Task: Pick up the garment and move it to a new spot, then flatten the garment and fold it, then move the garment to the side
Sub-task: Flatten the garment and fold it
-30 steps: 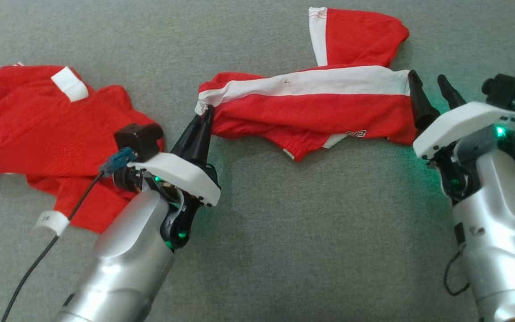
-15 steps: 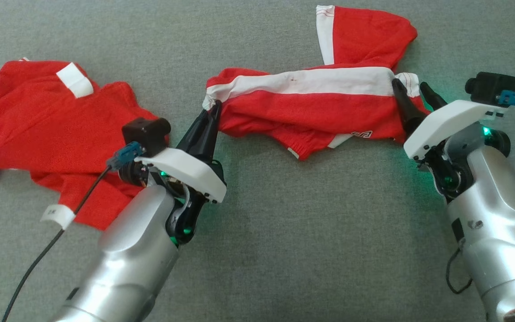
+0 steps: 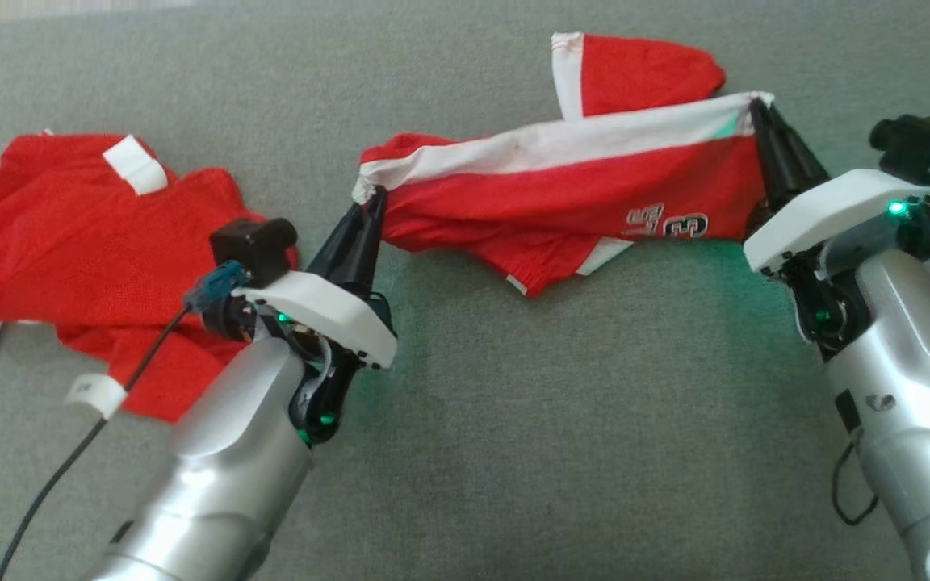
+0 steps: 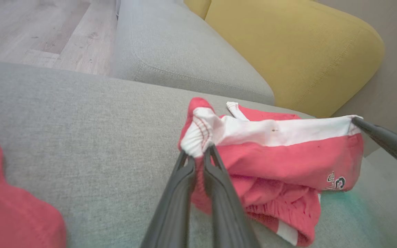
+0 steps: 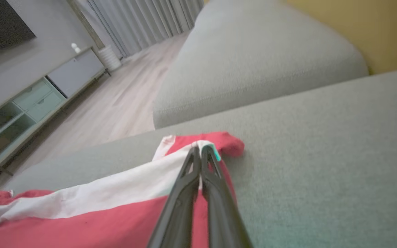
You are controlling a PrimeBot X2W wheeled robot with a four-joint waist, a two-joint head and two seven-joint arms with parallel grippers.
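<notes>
We see the shorts (image 3: 562, 194) red, with a broad white band, white hem trim and white numerals outlined dark. The second garment (image 3: 85, 250) is red mesh with white tabs. The sofa (image 3: 513, 420) is plain grey, the cushion (image 4: 288, 44) mustard yellow. The left gripper (image 3: 374, 200) and right gripper (image 3: 756, 106) have black fingers and white housings on silver forearms, with green lights glowing.

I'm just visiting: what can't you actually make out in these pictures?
- Print on the red shorts, head view: too small and creased to read beyond a 3.
- Second red garment, head view: partly behind the left arm.
- Shorts' far end, right wrist view: cut off at the bottom-left corner.
</notes>
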